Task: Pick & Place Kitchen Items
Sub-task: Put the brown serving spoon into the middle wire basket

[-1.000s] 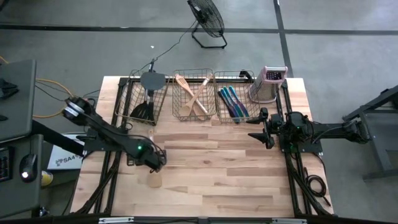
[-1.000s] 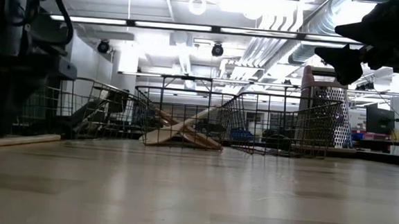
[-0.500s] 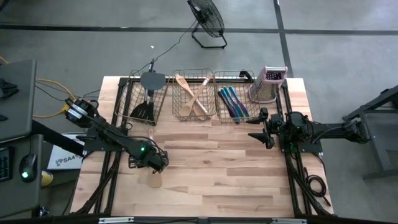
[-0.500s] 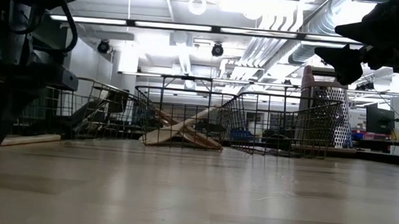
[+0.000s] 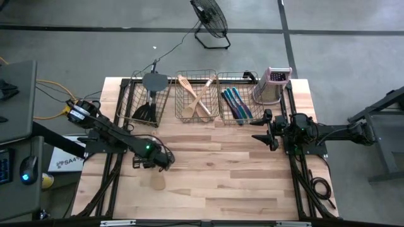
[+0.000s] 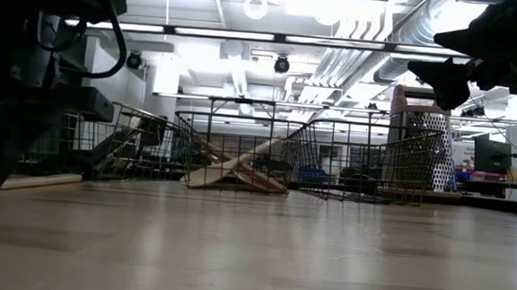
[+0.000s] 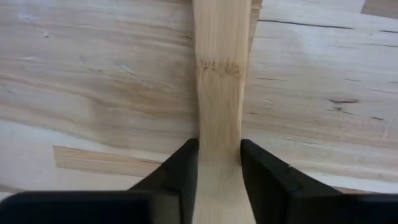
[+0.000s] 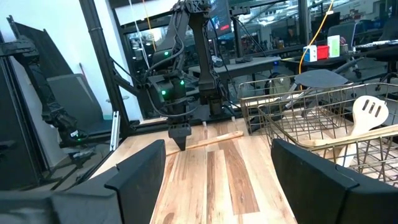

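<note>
A pale wooden utensil point(image 5: 156, 181) lies flat on the table near its left side; in the right wrist view its handle point(image 8: 214, 140) shows behind the left arm. My left gripper point(image 5: 157, 165) stands over it, pointing down, closing on the handle. My right gripper point(image 5: 260, 129) waits open and level above the table's right side, with nothing between its fingers point(image 8: 140, 177). Dark spatulas lie in the left basket point(image 5: 144, 101). Wooden spoons fill the middle basket point(image 5: 197, 96), and slim blue and teal pieces the right one point(image 5: 238, 101). My left gripper is closing on the wooden utensil's flat handle point(image 7: 219, 143) between its two fingers, one at each long edge. The fingers point(image 7: 180, 171) come from above, pointing down, and lie across the handle. The utensil lies flat on the table.
Three wire baskets stand in a row along the far edge. An upright metal grater point(image 5: 273, 85) is at the far right corner. Bare wooden tabletop point(image 5: 221, 170) spreads across the middle and near side. A fan point(image 5: 210, 22) stands on the floor beyond the table.
My left gripper has come down over the wooden utensil and shifted slightly toward the table's right edge. The utensil lies where it was.
</note>
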